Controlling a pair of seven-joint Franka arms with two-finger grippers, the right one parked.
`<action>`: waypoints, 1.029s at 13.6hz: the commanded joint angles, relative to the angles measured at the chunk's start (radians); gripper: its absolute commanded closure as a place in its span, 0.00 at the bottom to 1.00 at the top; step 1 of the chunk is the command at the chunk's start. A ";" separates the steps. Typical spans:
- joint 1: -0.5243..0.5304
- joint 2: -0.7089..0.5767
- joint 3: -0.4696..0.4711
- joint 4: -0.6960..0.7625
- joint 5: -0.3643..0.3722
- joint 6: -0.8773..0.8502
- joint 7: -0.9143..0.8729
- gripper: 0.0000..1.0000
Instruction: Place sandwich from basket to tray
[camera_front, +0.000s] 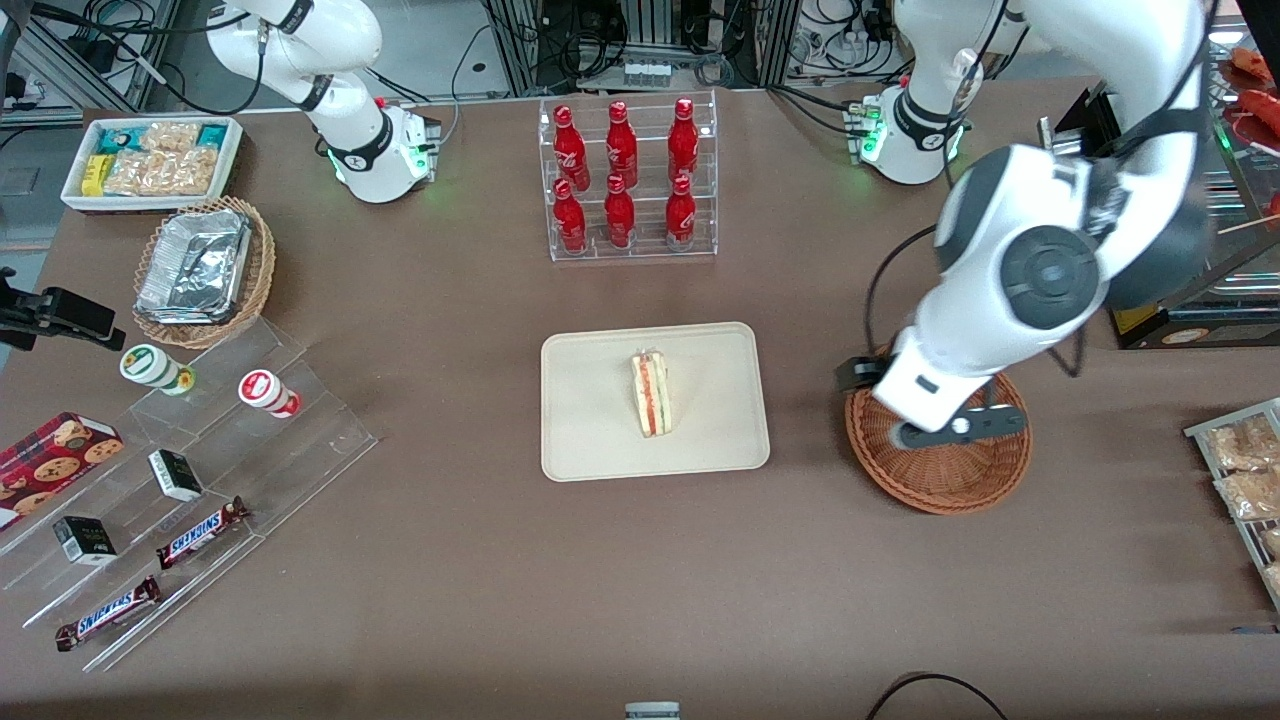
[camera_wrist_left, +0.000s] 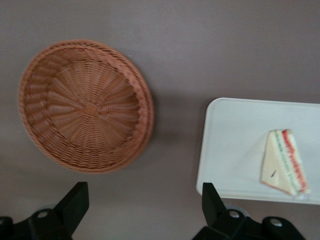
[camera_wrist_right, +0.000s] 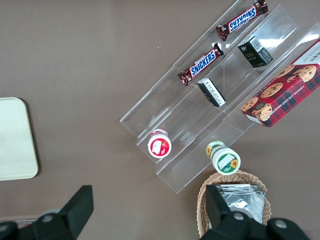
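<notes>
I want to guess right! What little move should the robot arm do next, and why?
Probably just lift up and pull away. The sandwich already lies on the tray, the basket holds nothing, and the gripper hangs over the basket with open jaws gripping nothing, so the job looks done.

The sandwich (camera_front: 651, 393) lies on the tray (camera_front: 590, 440), near the tray's middle, and the tray sits at the table's centre, nearer to the front camera than the bottle rack (camera_front: 628, 180). The basket (camera_front: 940, 478) stands beside the tray toward the working arm's end of the table, apart from it, with nothing in it. The gripper (camera_wrist_left: 142, 210) hangs above the table over the basket's edge, its fingers spread apart and holding nothing, with the tiered stand (camera_front: 190, 480) well apart toward the parked arm's end
</notes>
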 joint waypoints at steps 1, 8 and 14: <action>0.087 -0.140 -0.010 -0.143 -0.012 0.001 0.161 0.00; 0.268 -0.283 -0.011 -0.171 -0.026 -0.167 0.558 0.00; 0.265 -0.338 0.069 -0.102 -0.018 -0.252 0.640 0.00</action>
